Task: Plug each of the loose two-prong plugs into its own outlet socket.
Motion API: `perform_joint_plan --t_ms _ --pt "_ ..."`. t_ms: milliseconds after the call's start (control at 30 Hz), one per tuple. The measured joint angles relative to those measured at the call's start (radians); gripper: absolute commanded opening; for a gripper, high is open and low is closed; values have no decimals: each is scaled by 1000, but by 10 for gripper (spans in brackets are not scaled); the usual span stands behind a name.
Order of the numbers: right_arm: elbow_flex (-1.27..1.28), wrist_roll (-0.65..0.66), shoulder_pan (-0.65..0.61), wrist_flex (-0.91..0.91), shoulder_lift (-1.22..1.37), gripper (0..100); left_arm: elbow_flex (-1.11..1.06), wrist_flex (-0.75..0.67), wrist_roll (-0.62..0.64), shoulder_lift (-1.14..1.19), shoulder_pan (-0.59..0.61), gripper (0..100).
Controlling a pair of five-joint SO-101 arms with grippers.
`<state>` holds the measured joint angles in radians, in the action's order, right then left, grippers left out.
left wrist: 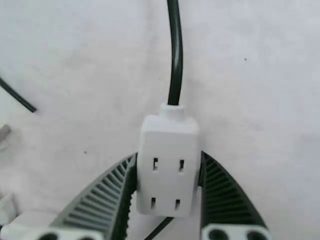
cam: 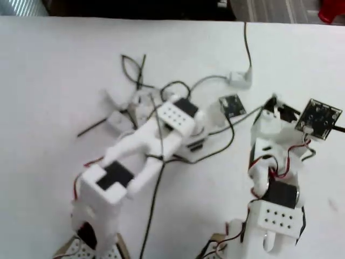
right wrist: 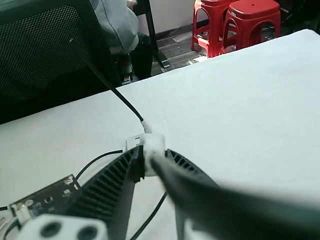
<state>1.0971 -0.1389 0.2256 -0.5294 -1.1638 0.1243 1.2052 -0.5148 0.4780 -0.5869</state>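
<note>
The left gripper (left wrist: 168, 161) is closed across the flat sides of the outlet block (left wrist: 167, 140), near table centre. The plug (cam: 240, 80) is between the right gripper's fingers, its cord (cam: 246, 43) running back toward the left gripper. The right gripper (right wrist: 146, 161) is at the plug, but whether it has hold cannot be told. Both parts are judged light, rigid and smooth, so grip the body sides. The left wrist view resolves two slot pairs (left wrist: 155, 164), which the arm (cam: 145, 140) covers in the high view.

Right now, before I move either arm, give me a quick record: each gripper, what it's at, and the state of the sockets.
left gripper: shut on outlet block, pressing both long sides
outlet block: white, two slot pairs, both empty
cord: dark, leaves the block's end opposite the gripper
right gripper: at white connector; grip unclear
white connector: between the right gripper's fingers, dark cord attached; prongs hidden
</note>
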Motion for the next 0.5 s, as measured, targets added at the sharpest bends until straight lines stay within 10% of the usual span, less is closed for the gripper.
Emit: perform_joint_plan --t_ms 500 --pt "0 0 -38 0 0 17 262 250 48 49 -9 249"
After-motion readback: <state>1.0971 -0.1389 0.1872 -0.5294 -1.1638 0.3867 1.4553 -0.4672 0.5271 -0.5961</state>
